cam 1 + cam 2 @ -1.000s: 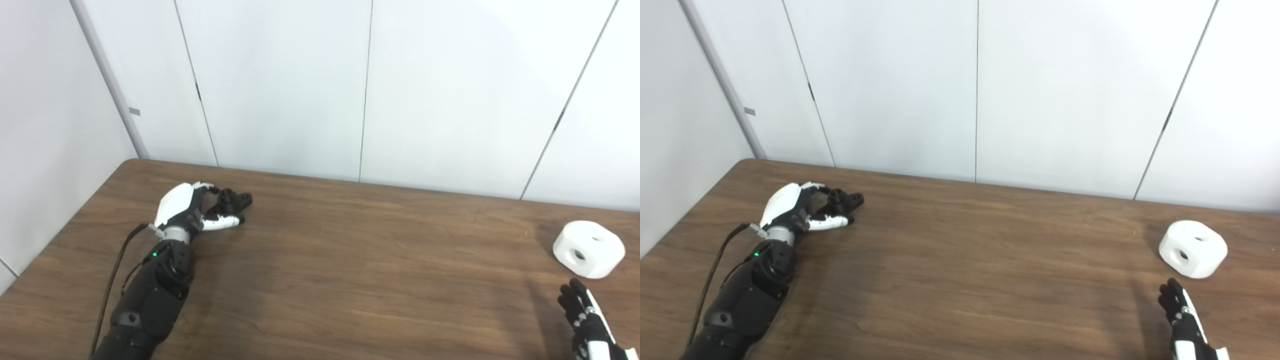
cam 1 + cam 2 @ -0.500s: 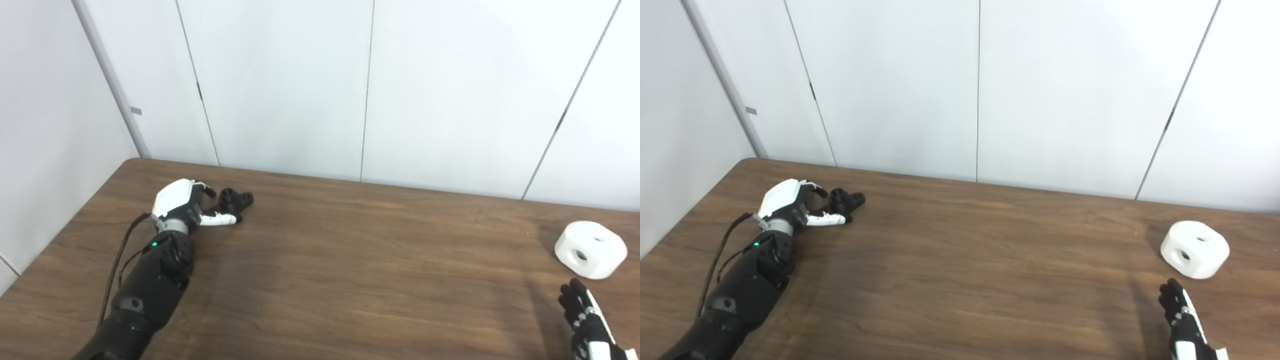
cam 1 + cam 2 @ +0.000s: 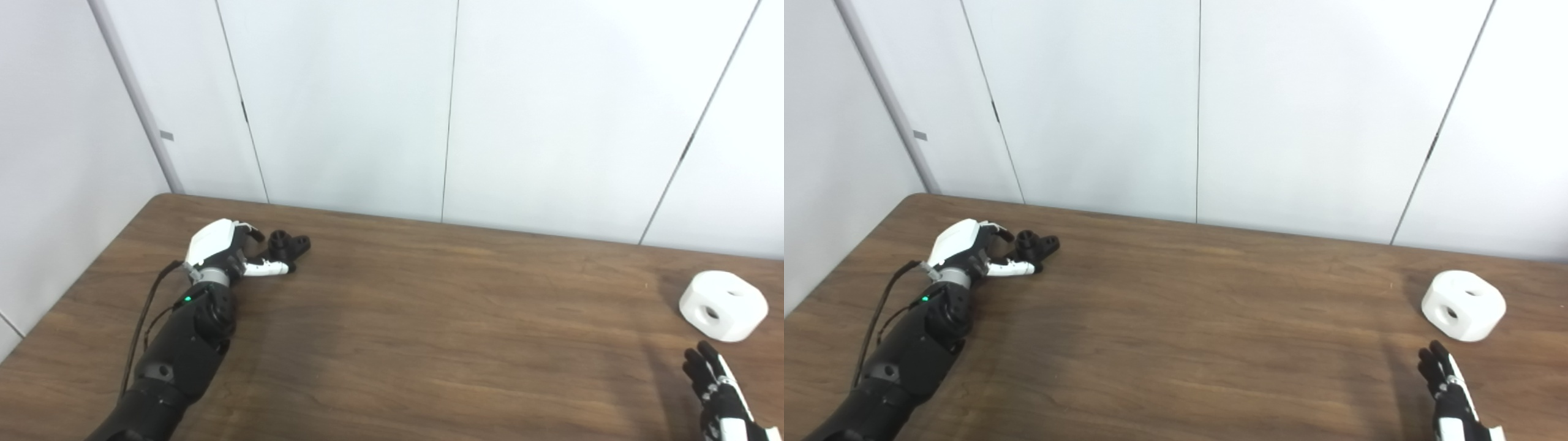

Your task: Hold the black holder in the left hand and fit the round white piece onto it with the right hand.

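Note:
The black holder (image 3: 289,244) lies on the brown table at the far left. My left hand (image 3: 223,248) sits just left of it, fingers apart and curled toward it, the thumb reaching under its near side; it holds nothing. The round white piece (image 3: 723,305), with round holes in its top and side, rests on the table at the far right. My right hand (image 3: 716,395) is at the bottom right corner, near side of the white piece and apart from it, fingers stretched open and empty. The same scene shows in the right eye view, with the holder (image 3: 1037,244) and the white piece (image 3: 1462,304).
The wooden table (image 3: 429,318) runs to a white panelled wall (image 3: 447,104) at the back. Its left edge passes close to my left arm (image 3: 177,361).
My left hand has drawn slightly back to the left from the holder and its arm has swung left. The holder, the white piece and my right hand have stayed where they were.

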`<move>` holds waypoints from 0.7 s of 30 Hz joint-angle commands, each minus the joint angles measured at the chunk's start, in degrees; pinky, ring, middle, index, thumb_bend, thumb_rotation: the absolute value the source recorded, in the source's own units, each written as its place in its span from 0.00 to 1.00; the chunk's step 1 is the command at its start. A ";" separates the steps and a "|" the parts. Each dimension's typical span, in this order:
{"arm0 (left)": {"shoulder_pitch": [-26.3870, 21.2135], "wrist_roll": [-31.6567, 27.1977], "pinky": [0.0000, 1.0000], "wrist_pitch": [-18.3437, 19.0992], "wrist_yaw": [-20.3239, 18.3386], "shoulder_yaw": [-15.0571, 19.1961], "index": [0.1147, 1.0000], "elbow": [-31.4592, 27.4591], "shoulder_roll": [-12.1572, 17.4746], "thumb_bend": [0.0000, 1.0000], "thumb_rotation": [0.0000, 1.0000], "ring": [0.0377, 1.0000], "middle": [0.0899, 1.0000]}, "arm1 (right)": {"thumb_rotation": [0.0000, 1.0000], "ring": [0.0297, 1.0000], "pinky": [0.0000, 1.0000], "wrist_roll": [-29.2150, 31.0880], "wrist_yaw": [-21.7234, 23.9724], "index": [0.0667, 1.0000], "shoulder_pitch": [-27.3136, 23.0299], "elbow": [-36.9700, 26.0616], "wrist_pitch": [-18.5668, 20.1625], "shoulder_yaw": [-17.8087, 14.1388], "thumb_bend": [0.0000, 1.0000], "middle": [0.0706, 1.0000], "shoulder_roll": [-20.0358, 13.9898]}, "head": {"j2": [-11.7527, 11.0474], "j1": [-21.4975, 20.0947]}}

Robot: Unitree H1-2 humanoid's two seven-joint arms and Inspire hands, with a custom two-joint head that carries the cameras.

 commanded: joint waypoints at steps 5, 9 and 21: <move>-0.99 -0.34 1.00 -1.66 1.11 0.28 0.63 -0.60 1.14 0.89 0.35 0.97 0.89 | 1.00 0.94 1.00 0.63 -0.22 0.93 1.61 0.20 -0.96 0.46 0.59 0.93 0.62 | 0.18 0.12; -0.92 -0.63 1.00 -3.21 1.72 0.38 0.55 -0.17 0.99 0.85 0.28 0.95 0.85 | 1.00 0.94 1.00 1.45 -0.02 0.94 1.82 -0.16 -0.79 0.42 0.57 0.94 0.67 | 0.30 0.08; -0.97 -2.85 0.98 -7.48 4.70 1.24 0.42 2.24 -0.01 0.52 0.05 0.90 0.75 | 1.00 0.94 1.00 1.44 -0.43 0.94 1.99 -0.91 0.07 0.18 0.58 0.93 0.64 | 0.48 0.01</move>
